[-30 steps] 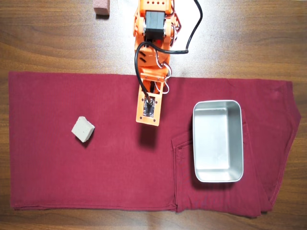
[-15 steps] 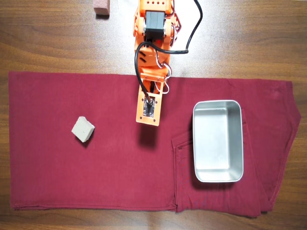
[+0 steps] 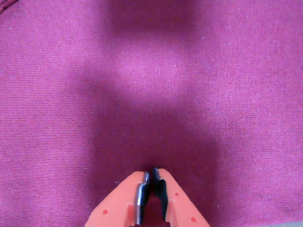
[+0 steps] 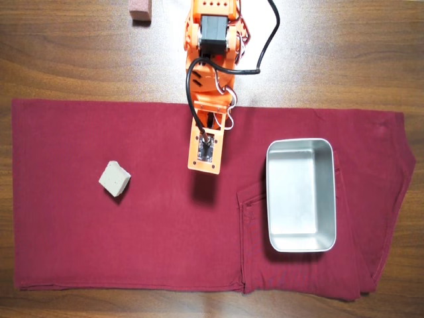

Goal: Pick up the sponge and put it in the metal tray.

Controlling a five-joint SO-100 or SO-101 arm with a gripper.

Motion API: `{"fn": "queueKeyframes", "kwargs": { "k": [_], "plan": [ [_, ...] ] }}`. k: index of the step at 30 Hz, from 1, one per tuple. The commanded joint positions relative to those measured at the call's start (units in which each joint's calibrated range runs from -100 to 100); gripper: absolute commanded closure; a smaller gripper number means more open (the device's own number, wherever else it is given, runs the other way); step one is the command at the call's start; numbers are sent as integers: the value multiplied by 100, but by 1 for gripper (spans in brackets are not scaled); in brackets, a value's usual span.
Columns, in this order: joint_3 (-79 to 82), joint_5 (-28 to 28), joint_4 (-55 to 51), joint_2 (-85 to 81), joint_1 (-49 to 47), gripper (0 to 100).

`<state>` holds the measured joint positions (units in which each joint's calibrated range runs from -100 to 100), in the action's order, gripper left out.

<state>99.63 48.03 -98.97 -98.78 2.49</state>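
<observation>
The sponge [image 4: 114, 178], a small grey-beige foam block, lies on the left part of the dark red cloth in the overhead view. To the right, the metal tray [image 4: 299, 142] rests on the cloth, shiny and with nothing in it. My orange arm [image 4: 209, 79] reaches down from the top centre, between the two. Its wrist board [image 4: 205, 151] covers the fingers from above. In the wrist view my gripper [image 3: 152, 173] is shut, holds nothing and hangs over bare cloth. Neither sponge nor tray appears in that view.
A reddish-pink block [image 4: 140, 10] sits on the wooden table at the top left, off the cloth. The red cloth [image 4: 165, 238] spans most of the table width, with folds and seams beside and below the tray. A black cable [image 4: 267, 36] loops off the arm.
</observation>
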Motion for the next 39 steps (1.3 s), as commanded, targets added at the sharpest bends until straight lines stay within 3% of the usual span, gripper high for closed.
{"fn": "queueKeyframes", "kwargs": {
  "k": [1,14,18,20,21,24,29,32,35,39],
  "plan": [
    [37,-24,-103,38,0,97],
    [37,49,-20,136,-230,100],
    [-919,-88,1944,1636,-86,91],
    [-2494,-230,2340,3083,-67,76],
    [-3368,-386,2451,3651,-19,74],
    [-5789,-664,2405,4938,538,71],
    [-8930,-181,865,6714,2217,59],
    [-9203,303,-11,7282,3647,55],
    [-9249,943,-103,7637,4876,50],
    [-9285,1001,-103,8622,5528,49]
  ]
}}
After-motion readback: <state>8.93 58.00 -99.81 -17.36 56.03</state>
